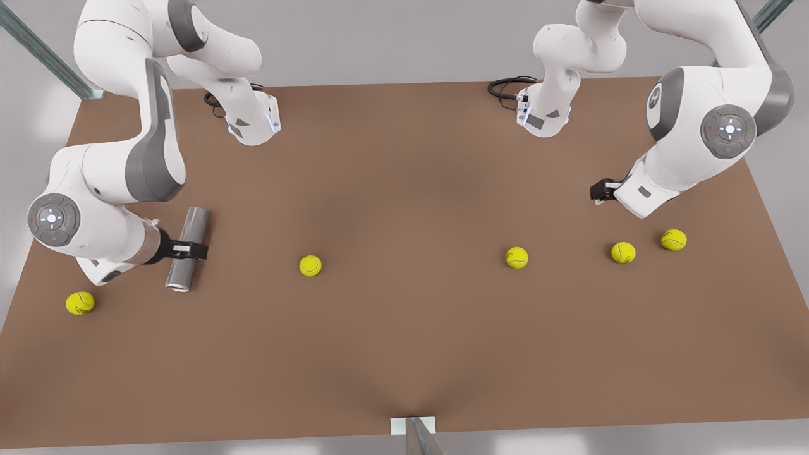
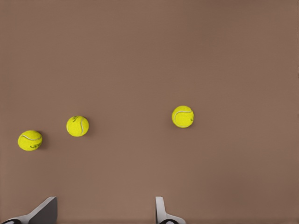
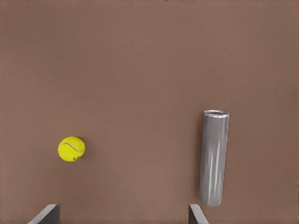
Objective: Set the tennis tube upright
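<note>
The tennis tube lies flat on the brown table at the front view's left, its silvery rim toward the near edge. In the right wrist view the tennis tube lies just outside one fingertip, not between the fingers. My right gripper is open and, in the front view, overlaps the tube's middle. The right gripper has nothing between its fingers. My left gripper waits at the front view's right, above the table. The left gripper is open and empty.
Several yellow tennis balls lie on the table: one near the front-left corner, one right of the tube, others below the left gripper. Arm bases stand at the back edge.
</note>
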`<control>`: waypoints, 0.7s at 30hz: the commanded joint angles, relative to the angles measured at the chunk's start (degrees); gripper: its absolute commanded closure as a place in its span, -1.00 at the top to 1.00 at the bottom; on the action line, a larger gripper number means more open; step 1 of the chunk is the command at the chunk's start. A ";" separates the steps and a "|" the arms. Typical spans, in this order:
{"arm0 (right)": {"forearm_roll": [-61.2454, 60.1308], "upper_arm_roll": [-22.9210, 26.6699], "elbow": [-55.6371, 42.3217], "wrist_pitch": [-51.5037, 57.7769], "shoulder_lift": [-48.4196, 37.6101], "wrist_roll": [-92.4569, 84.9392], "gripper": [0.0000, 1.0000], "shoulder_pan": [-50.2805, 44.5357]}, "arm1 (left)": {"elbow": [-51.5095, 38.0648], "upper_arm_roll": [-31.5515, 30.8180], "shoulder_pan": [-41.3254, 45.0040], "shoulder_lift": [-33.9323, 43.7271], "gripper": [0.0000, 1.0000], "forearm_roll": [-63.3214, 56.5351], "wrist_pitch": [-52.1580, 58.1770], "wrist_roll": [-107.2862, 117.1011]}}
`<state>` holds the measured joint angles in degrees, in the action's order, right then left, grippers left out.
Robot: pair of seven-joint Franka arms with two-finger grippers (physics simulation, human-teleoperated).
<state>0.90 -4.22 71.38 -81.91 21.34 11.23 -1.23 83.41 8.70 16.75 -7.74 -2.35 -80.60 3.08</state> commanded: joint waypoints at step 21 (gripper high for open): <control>5.60 0.00 33.12 -29.26 2.83 -16.94 1.00 16.61 | 0.09 -0.43 -0.05 -0.08 1.00 -0.02 -0.09 0.18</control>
<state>6.27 -4.30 107.47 -114.20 23.39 -5.79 16.15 83.50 8.29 16.69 -7.83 -2.37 -80.68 3.25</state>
